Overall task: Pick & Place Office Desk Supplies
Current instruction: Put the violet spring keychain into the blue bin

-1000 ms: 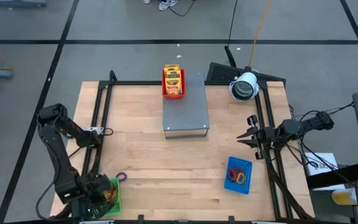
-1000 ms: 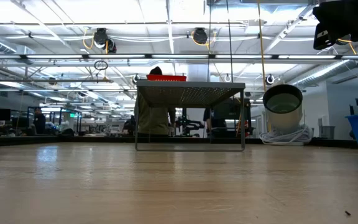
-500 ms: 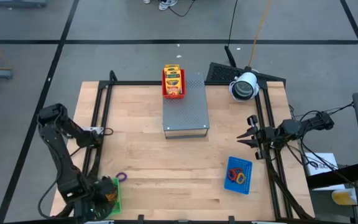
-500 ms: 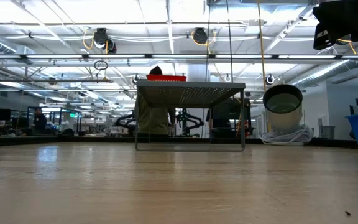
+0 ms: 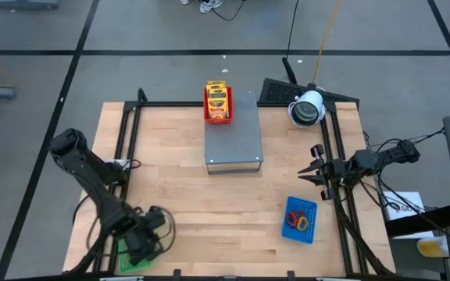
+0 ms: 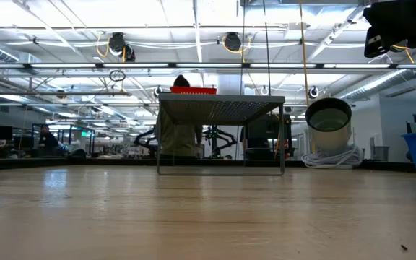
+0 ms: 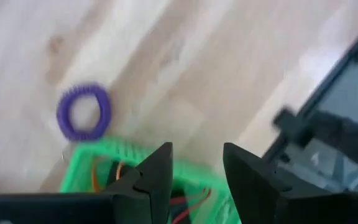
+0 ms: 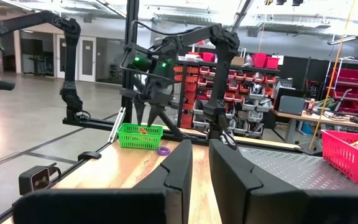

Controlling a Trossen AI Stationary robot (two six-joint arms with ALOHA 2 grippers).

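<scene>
Hovering over the green tray (image 5: 135,256) at the near-left corner, left gripper (image 7: 194,171) has fingers apart, nothing between them. Purple band (image 7: 83,112) lies on bare wood just beside the tray rim; other bands sit inside the tray. Judgement: to take the purple band, come straight down, one finger inside the loop, clear of the mesh wall. Left rail (image 5: 123,148) close behind; open wood toward centre. Grey open stand at back middle of table with red tray (image 5: 218,104). Blue tray (image 5: 300,219) near right. Right gripper (image 5: 309,173) waits at the right rail, fingers slightly apart, empty.

Two dark jointed arms with black cables and green indicator lights.
</scene>
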